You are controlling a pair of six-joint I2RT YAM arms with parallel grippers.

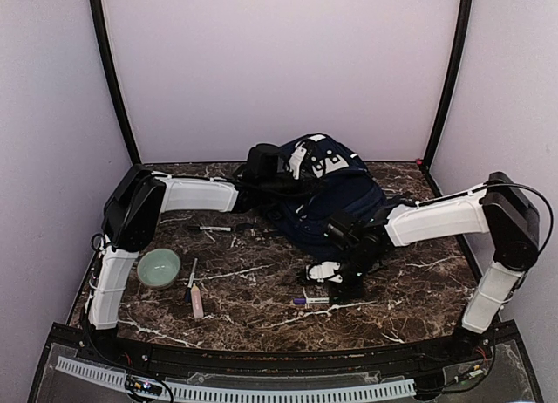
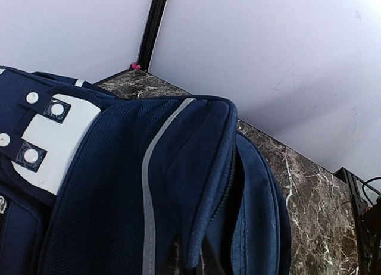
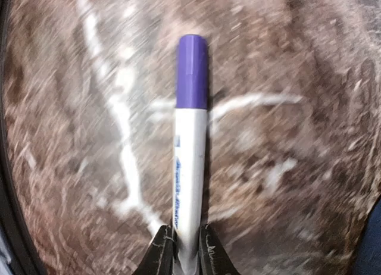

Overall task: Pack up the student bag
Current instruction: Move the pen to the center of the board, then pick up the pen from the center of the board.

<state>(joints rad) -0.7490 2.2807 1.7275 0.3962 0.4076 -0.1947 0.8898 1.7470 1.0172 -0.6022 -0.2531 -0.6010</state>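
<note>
**Entry: student bag (image 1: 336, 198).** Navy with thin white stripes. Slumped at the back centre of the marble table (image 1: 261, 329), with white patches toward the rear wall.

**Left gripper (image 2: 191, 260).** Closed tight, apparently pinching the rim of the bag's mouth. Glimpsed only at the lower edge of the left wrist view, hence probable rather than certain.

**Right gripper (image 3: 184, 245).** Fingers pressed against both sides of a purple-capped marker (image 3: 190, 138), at the very tail of the barrel. Low over the front of the table, just before the bag.

**Also present.** Green bowl (image 1: 159, 268), pinkish stick (image 1: 198, 303) and scattered small stationery (image 1: 214, 228), all at the left, some of the stationery close beside the bag.

**Hazards:**
- Swinging or dropping of the marker in transit, owing to a hold at one end only.
- Rolling out from between the fingertips after any knock against the bag's rim.
- Collapse of the mouth through slack fabric or a slipped left pinch, leaving no gap for the cap end.
- Dragging of the whole bag across the marble by too strong a pull from the left.
- Crowding of both arms over one opening.
</note>
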